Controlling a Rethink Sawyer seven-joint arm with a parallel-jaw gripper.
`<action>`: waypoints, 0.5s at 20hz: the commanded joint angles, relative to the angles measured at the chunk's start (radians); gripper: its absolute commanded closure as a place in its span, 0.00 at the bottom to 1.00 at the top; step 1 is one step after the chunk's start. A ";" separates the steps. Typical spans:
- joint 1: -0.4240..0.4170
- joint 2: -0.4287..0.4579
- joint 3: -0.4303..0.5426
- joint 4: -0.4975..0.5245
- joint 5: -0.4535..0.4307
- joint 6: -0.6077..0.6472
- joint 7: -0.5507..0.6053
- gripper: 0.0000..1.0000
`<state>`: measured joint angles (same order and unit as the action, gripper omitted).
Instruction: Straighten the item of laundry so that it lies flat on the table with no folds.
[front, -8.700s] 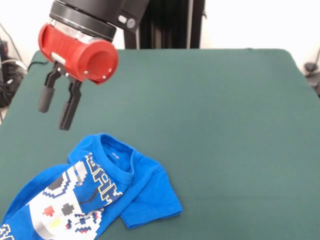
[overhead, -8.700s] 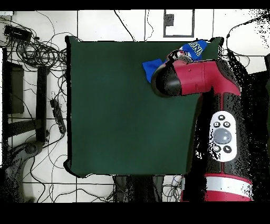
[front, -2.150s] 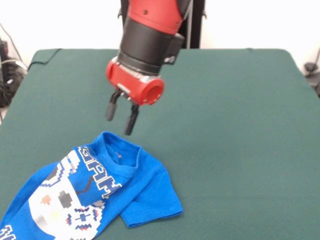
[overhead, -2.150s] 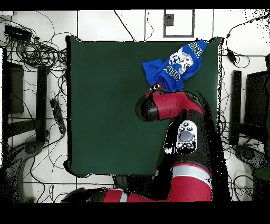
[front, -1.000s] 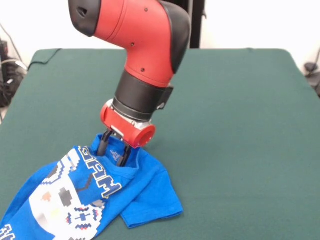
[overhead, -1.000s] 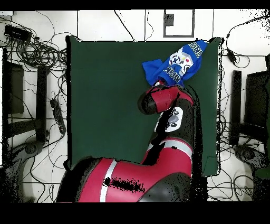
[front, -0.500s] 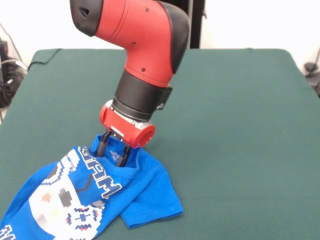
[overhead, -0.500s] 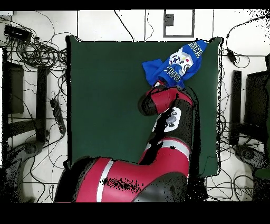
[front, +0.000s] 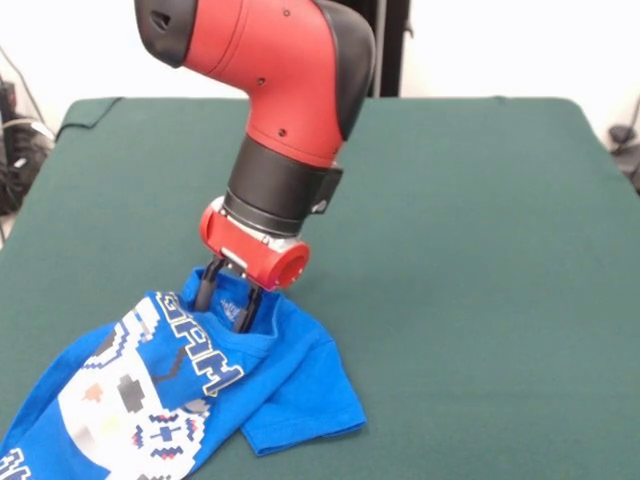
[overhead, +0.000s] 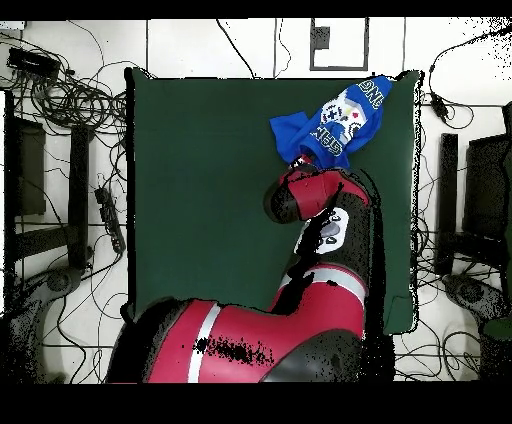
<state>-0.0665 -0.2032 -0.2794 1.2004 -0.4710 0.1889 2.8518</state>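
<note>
The item of laundry (front: 180, 390), a bright blue T-shirt with white lettering and a controller print, lies crumpled at the near left of the green table (front: 470, 250), one sleeve folded out to the right. My gripper (front: 226, 303) is down at the collar, open, its two black fingers (front: 204, 290) inside the neck opening with blue cloth between them. In the overhead view the shirt (overhead: 340, 115) sits by a corner of the table (overhead: 200, 180), and the arm hides the gripper.
The shirt's lower hem runs off the bottom left of the front view. Cables and equipment (overhead: 70, 100) lie on the floor around the table in the overhead view.
Over the earlier frames the arm swung in and came down onto the shirt's collar. In the last second it has barely moved, and the shirt lies as before.
</note>
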 joint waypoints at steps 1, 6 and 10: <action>-0.010 0.017 0.166 0.207 0.069 0.003 0.061 0.00; 0.057 0.009 0.103 0.226 0.107 0.007 0.118 0.00; 0.101 0.009 0.068 0.238 0.140 0.009 0.152 0.00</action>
<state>-0.0438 -0.2374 -0.2821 1.2853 -0.4105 0.1811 2.8518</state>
